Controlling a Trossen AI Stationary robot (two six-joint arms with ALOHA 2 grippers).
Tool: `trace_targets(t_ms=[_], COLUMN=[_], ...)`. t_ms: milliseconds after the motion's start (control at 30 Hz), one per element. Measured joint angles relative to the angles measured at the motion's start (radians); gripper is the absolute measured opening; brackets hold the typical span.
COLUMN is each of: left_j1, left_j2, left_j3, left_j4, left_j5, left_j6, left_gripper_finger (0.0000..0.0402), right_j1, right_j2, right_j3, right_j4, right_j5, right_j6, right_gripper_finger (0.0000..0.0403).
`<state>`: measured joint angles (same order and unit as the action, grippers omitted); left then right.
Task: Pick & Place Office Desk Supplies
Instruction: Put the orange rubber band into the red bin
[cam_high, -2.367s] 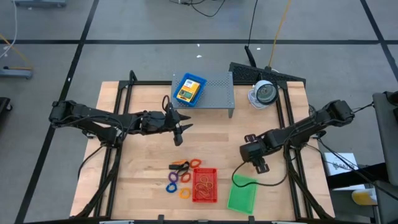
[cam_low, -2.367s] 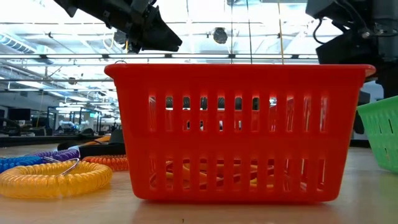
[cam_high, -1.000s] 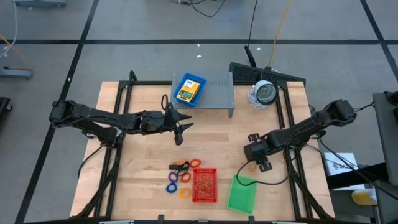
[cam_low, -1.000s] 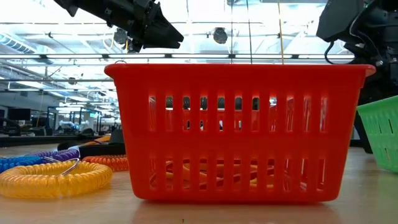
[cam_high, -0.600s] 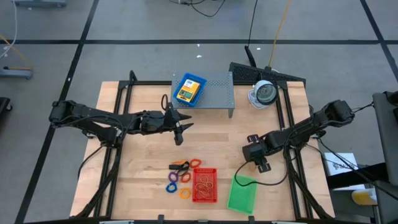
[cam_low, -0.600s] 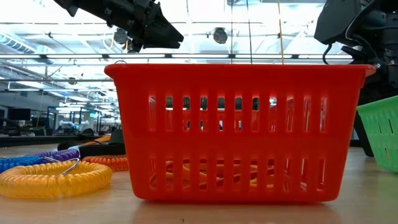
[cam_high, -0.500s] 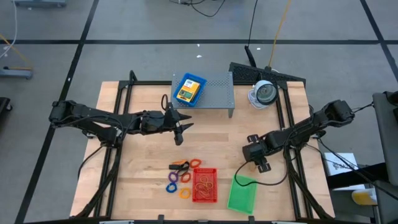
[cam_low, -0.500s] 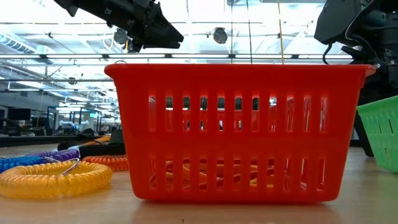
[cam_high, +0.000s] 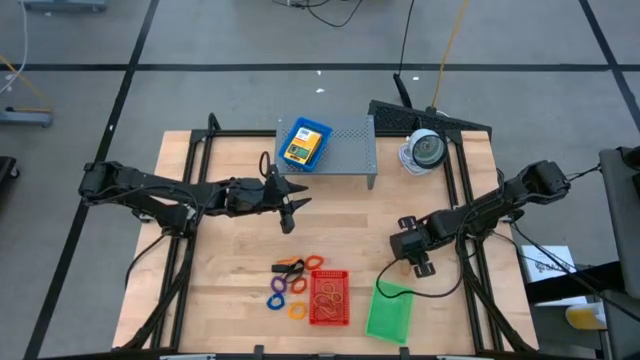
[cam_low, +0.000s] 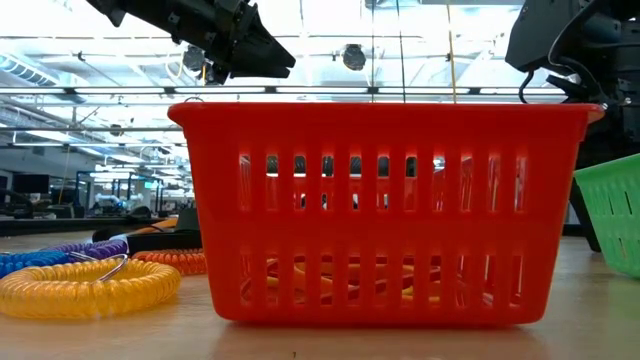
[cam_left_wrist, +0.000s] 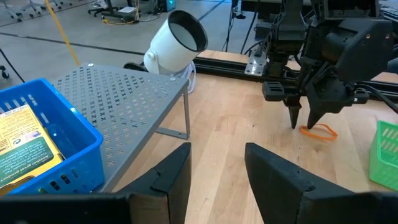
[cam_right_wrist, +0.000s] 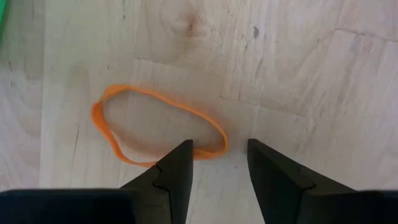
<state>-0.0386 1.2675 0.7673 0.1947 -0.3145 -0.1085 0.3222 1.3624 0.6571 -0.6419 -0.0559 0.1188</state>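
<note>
A: How is the left side of the desk (cam_high: 230, 262) arranged, and why?

B: The left hand (cam_high: 290, 209) is kept raised over the middle of the desk, just in front of the grey shelf (cam_high: 345, 150). Its fingers are parted narrowly and nothing is held between them. It is judged to be waiting there, so that the other arm is not disturbed. On the shelf the blue tray (cam_high: 304, 143) with the crayon box (cam_high: 300, 146) is placed at the left end, near the edge.

A: And the middle?

B: The coloured rings (cam_high: 288, 285) are lying loose beside the red tray (cam_high: 329, 297), which is near the front edge of the desk. Rubber bands are seen inside this tray. The green tray (cam_high: 389, 311) is placed just to the right of it, also at the front edge.

A: What is done on the right?

B: The right hand (cam_right_wrist: 217, 163) is lowered over an orange rubber band (cam_right_wrist: 158, 132), which lies flat on the bare wood behind the green tray. The fingers are parted and stand over one end of the band; nothing is gripped yet. It is judged that the band is being taken for a tray.

A: Is there room for moving?

B: Yes. Open wood is left between the two hands. The green tray is near, so a low sweep forward could push it.
</note>
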Motion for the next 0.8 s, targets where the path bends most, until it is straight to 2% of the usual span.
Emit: trace_targets(t_ms=[300,467,633,800], left_j1=[0.0,0.0,0.0,0.0], left_j2=[0.0,0.0,0.0,0.0], left_j3=[0.0,0.0,0.0,0.0], left_j4=[0.0,0.0,0.0,0.0], left_j5=[0.0,0.0,0.0,0.0], left_j6=[0.0,0.0,0.0,0.0], left_gripper_finger=[0.0157,0.0157,0.0157,0.0157], right_j1=[0.002,0.004,0.006,0.006], right_j2=[0.111,0.15,0.128,0.088], right_j3=[-0.001,-0.001,-0.002,-0.002], right_j4=[-0.014,-0.036,-0.021,0.016], right_j5=[-0.029,-0.03,-0.004,0.032], right_j6=[-0.008,-0.038,-0.053,-0.048], right_gripper_finger=[0.0137,0.0124,0.0089,0.003])
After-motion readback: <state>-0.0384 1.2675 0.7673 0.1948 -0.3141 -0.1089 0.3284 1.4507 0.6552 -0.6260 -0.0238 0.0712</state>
